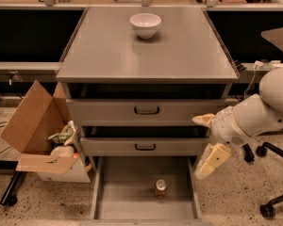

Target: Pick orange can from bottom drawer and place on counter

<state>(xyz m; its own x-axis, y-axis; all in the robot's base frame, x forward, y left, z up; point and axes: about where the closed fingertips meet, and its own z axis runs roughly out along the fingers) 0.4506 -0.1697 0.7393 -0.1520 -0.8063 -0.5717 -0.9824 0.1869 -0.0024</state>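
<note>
The small orange-brown drink can stands upright on the floor of the wide, shallow grey metal bottom drawer. The drawer is pulled out past the worktop's front edge, so the can is open to a reach from above. The can sits roughly in the middle of the drawer's floor, a little to the right. The robot's cream-coloured hand hangs below the front right corner of the flat matte grey worktop, beside the two grey drawer fronts. It is above the can and to its right, well apart from it. Its two fingers are spread wide with nothing between them, which looks like readiness to straddle the can. The task seems to be at the approach, with no grasp yet made. A white ceramic bowl rests near the worktop's back edge, which leaves the front half as a likely spot for the can. A brown cardboard box leans left of the cabinet, clear of the reach.
</note>
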